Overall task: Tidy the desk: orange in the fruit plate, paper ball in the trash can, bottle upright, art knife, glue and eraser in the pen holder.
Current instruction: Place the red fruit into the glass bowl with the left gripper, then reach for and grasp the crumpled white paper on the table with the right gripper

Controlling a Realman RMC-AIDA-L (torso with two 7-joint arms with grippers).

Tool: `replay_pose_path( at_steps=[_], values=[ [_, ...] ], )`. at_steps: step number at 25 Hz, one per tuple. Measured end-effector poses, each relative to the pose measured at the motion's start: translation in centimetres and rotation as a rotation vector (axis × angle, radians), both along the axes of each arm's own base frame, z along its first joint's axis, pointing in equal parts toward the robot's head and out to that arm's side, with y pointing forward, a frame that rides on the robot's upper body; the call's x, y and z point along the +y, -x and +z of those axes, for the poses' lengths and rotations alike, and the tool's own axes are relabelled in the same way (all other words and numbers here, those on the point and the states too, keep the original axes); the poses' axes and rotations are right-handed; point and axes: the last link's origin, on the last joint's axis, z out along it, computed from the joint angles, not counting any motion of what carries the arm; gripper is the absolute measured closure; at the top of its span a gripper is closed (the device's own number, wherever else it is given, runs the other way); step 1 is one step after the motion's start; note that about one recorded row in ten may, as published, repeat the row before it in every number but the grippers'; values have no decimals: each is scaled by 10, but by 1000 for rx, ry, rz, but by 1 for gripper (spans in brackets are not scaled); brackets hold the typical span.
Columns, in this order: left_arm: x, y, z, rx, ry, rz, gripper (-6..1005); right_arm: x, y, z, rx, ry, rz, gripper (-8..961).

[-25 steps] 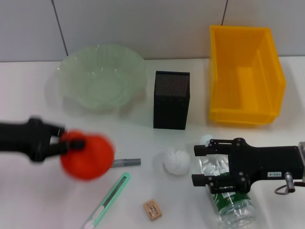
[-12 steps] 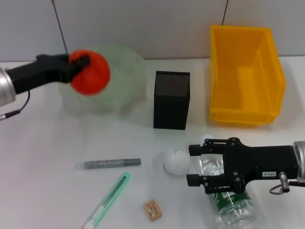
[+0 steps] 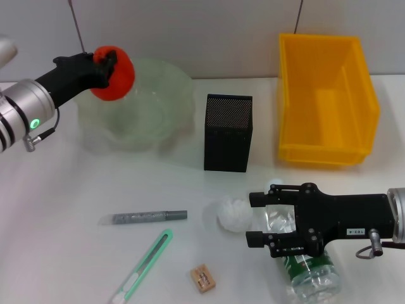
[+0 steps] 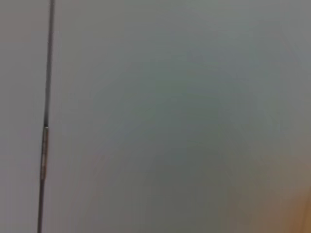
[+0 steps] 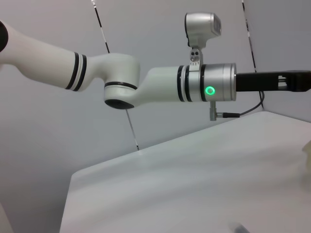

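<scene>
Orange [image 3: 114,73], round, bright red-orange, in left end effector [image 3: 109,63] above fruit plate [image 3: 158,107]

Fruit plate [image 3: 136,114]: translucent glass-like, glossy. Pen holder [image 3: 227,133]: matt black mesh. Paper ball [image 3: 234,213]: crumpled. Counter [image 3: 63,190]: smooth white.

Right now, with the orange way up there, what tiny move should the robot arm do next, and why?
Probably lower it a little, then let go. The left gripper holds the orange above the far rim of the green fruit plate, not resting in it, so dropping from there might make it bounce or roll out.
</scene>
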Motion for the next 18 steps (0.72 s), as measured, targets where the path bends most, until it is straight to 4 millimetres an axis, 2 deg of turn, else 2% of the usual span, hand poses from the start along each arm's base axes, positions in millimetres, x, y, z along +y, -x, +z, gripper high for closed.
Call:
replay_pose_path(
  at_steps=[6, 9, 15, 16, 18],
  values=[
    [1, 1, -10, 30, -16, 10, 763, 0, 0, -1, 2, 1, 0, 196],
    [1, 0, -12, 29, -12, 11, 565, -1, 0, -1, 2, 1, -1, 196],
    [-2, -4, -12, -24, 3, -8, 362, 0, 0, -1, -1, -5, -5, 197],
    [-10, -12, -7, -119, 37, -74, 328, 1, 0, 0, -1, -14, -7, 197],
    [-16, -17, -3, -159, 60, -112, 294, 2, 0, 0, 0, -17, -8, 197]
  ],
)
